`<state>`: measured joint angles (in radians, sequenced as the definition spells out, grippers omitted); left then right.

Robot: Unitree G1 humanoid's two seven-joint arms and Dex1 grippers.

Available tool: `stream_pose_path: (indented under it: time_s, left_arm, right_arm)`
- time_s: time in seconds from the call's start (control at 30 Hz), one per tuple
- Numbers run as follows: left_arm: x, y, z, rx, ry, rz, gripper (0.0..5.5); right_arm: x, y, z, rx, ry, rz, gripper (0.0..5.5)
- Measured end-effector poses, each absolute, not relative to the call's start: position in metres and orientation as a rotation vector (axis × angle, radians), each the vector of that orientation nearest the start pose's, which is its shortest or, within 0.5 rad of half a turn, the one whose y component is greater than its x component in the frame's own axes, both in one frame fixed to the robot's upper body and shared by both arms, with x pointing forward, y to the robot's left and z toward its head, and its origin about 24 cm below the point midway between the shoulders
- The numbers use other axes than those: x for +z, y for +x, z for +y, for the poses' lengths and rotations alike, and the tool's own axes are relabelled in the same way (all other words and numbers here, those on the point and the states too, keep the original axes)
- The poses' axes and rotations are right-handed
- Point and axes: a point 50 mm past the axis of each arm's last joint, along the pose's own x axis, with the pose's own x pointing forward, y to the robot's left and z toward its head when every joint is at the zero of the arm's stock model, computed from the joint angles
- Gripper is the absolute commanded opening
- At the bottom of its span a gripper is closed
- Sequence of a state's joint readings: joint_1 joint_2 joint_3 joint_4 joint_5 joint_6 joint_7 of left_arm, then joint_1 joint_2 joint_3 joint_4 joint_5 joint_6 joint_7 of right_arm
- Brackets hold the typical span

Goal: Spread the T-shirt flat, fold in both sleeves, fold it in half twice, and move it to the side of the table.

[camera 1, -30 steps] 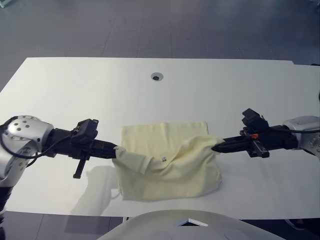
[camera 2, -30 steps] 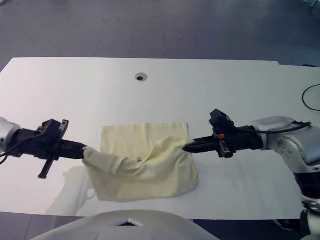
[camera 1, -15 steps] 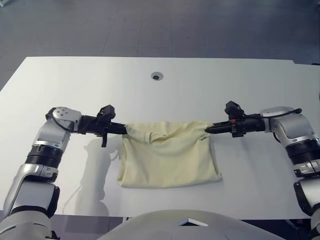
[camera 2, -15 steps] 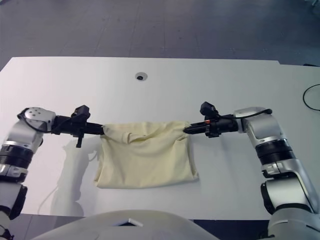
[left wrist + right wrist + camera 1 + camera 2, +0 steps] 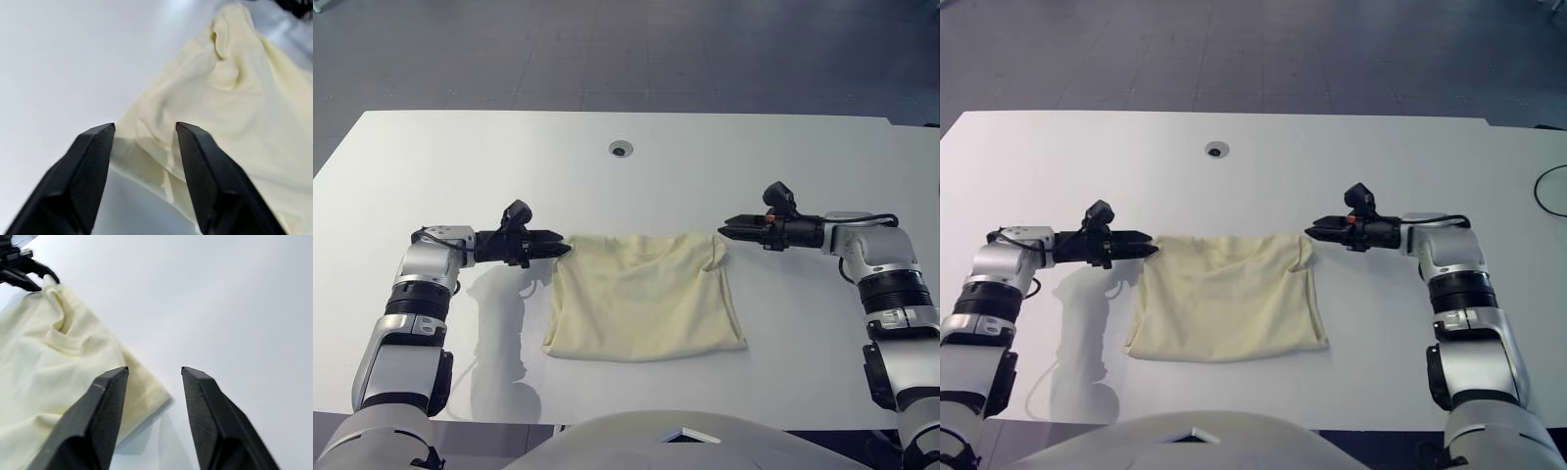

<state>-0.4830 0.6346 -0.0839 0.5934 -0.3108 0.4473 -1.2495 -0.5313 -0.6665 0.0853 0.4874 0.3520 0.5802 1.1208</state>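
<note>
Fingers (image 5: 88, 166) now apart, off T-shirt (image 5: 641, 299)

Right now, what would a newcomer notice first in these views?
The pale yellow T-shirt lies folded into a rough rectangle near the front middle of the white table. The left gripper and right gripper point at it from either side, both open, at its far corners. A small round hole sits in the table beyond.

Pale yellow T-shirt (image 5: 234, 112) lies wrinkled on the white desk (image 5: 73, 58). The left gripper (image 5: 145, 127) has its jaws spread apart, and the shirt's far left corner shows between their tips.
</note>
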Motion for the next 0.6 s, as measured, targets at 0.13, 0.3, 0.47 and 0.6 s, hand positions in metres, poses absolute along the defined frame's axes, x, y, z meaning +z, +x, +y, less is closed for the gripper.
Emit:
stream_pose_path:
  time_s: [0.13, 0.3, 0.47, 0.6]
  left_arm:
    - [0.075, 0.297, 0.235, -0.953, -0.083, 0.482, 3.68]
    - [0.105, 0.275, 0.21, -1.038, -0.054, 0.328, 3.49]
    - [0.093, 0.217, 0.191, -1.235, 0.079, 0.455, 2.67]
    - [0.067, 0.195, 0.188, -1.302, 0.23, 0.592, 1.9]
  right_arm:
    - [0.103, 0.302, -0.227, 0.968, 0.038, 0.524, 2.33]
    - [0.104, 0.279, -0.204, 1.096, 0.051, 0.538, 1.5]
    - [0.083, 0.273, -0.188, 1.115, 0.054, 0.632, 0.71]
    - [0.051, 0.284, -0.186, 1.03, 0.056, 0.732, 0.0]
